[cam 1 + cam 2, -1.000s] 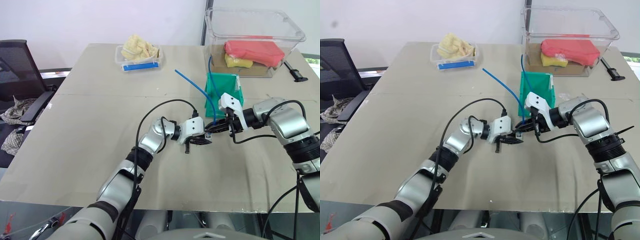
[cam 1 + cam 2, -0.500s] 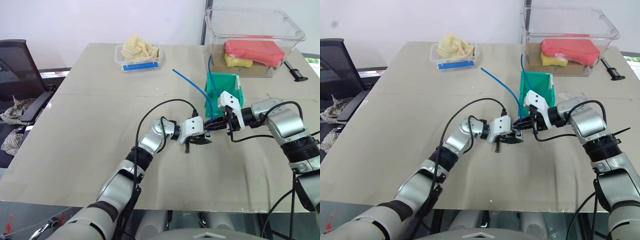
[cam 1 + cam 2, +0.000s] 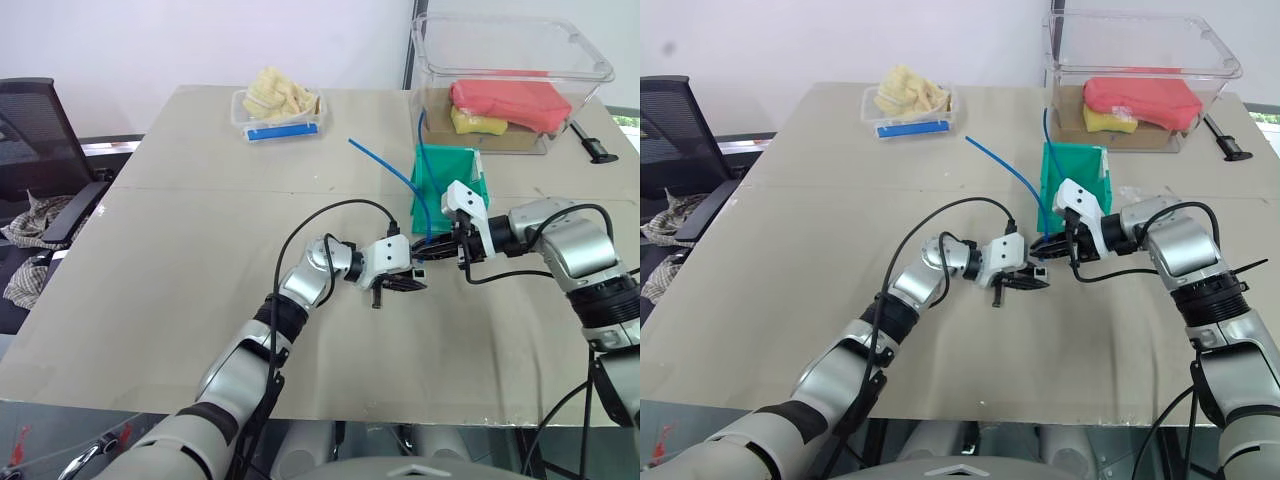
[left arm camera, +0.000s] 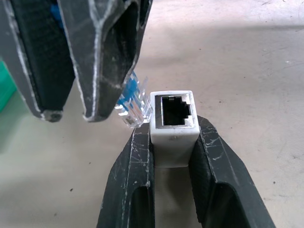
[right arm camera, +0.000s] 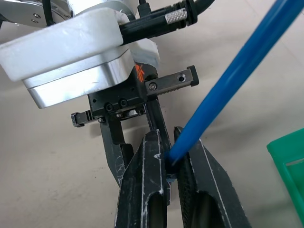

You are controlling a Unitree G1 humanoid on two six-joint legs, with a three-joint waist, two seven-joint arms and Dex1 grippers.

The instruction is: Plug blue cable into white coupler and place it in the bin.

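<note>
My left gripper (image 3: pixel 414 276) is shut on the white coupler (image 4: pixel 172 128), whose dark socket faces the camera in the left wrist view. The right gripper (image 5: pixel 172 167) is shut on the blue cable (image 5: pixel 237 71) near its end. The clear plug (image 4: pixel 132 108) sits just beside the coupler's socket end, outside the opening. Both grippers meet above the table, right in front of the teal bin (image 3: pixel 452 180). From the right gripper (image 3: pixel 434 251) the cable (image 3: pixel 385 165) arcs up and away over the table.
A large clear tub (image 3: pixel 510 70) with red and yellow items stands behind the bin. A small clear tray (image 3: pixel 280 108) with a blue strip sits at the back centre. A black tool (image 3: pixel 592 146) lies at the far right; a black chair (image 3: pixel 40 150) stands at the table's left.
</note>
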